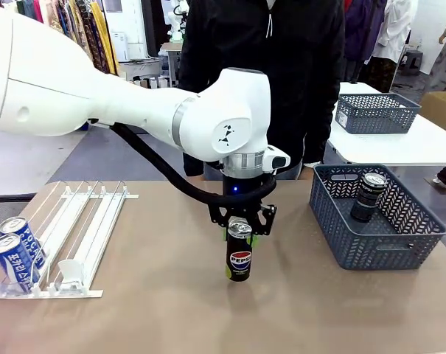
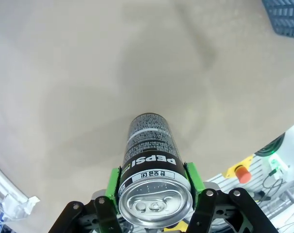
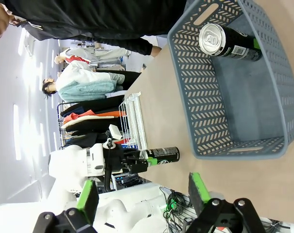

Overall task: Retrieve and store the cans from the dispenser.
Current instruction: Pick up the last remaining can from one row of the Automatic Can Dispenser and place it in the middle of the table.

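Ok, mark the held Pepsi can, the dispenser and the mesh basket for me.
Pepsi can (image 1: 239,259): front view, on its logo.
Dispenser (image 1: 97,221): front view, on a white lane.
Mesh basket (image 1: 377,249): front view, on its near wall.

We see a tan tabletop (image 1: 355,317) in front, with grey floor (image 1: 97,158) beyond it. At the far right a white table (image 1: 429,144) bears a grey mesh basket (image 1: 376,112). Hanging clothes (image 1: 93,22), perhaps on a rack, line the back left under bright, even light.
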Robot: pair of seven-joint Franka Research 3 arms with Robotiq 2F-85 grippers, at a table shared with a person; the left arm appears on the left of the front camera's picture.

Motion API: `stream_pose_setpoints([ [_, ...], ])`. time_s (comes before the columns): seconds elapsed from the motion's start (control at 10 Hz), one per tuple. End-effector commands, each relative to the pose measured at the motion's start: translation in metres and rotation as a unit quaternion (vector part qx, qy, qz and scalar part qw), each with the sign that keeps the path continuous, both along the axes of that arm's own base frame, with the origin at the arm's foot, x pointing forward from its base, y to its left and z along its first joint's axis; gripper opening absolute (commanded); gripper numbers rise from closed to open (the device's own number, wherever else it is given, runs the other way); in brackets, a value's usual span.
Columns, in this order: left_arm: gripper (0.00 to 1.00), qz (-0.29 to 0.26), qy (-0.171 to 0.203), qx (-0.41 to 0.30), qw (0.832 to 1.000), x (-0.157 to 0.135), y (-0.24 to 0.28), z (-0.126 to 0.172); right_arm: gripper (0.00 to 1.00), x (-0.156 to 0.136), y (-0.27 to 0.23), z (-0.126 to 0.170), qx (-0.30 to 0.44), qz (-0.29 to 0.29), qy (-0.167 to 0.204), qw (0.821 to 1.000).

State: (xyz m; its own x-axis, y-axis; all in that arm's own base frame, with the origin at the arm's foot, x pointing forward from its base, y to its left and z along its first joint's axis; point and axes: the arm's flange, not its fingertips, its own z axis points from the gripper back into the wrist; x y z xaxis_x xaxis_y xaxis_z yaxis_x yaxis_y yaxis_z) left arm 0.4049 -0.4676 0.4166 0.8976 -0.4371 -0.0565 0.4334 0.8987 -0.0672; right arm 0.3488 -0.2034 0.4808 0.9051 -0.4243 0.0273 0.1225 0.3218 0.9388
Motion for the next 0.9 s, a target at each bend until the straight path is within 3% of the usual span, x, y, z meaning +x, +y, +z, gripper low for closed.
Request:
stream_pose_setpoints([
  [0.0,0.0,0.0,-0.002,0.004,1.0,0.0,0.002,0.004,1.0,0.0,-0.001,0.002,-0.001,0.005,-0.005,1.0],
  [0.1,0.0,0.027,-0.05,-0.008,0.998,0.002,0.006,-0.001,1.0,0.0,-0.001,0.002,-0.001,0.005,-0.005,1.0],
  [0.3,0.0,0.061,-0.073,-0.01,0.995,0.001,0.014,-0.014,1.0,0.0,-0.001,0.002,-0.001,0.005,-0.005,1.0],
  [0.7,0.0,0.071,-0.094,0.0,0.993,0.001,0.02,-0.02,1.0,0.0,-0.001,0.002,-0.001,0.005,-0.005,1.0],
  [0.8,0.18,0.07,-0.094,-0.007,0.993,0.002,0.02,-0.021,1.0,0.0,-0.001,0.002,-0.001,0.005,-0.005,1.0],
])
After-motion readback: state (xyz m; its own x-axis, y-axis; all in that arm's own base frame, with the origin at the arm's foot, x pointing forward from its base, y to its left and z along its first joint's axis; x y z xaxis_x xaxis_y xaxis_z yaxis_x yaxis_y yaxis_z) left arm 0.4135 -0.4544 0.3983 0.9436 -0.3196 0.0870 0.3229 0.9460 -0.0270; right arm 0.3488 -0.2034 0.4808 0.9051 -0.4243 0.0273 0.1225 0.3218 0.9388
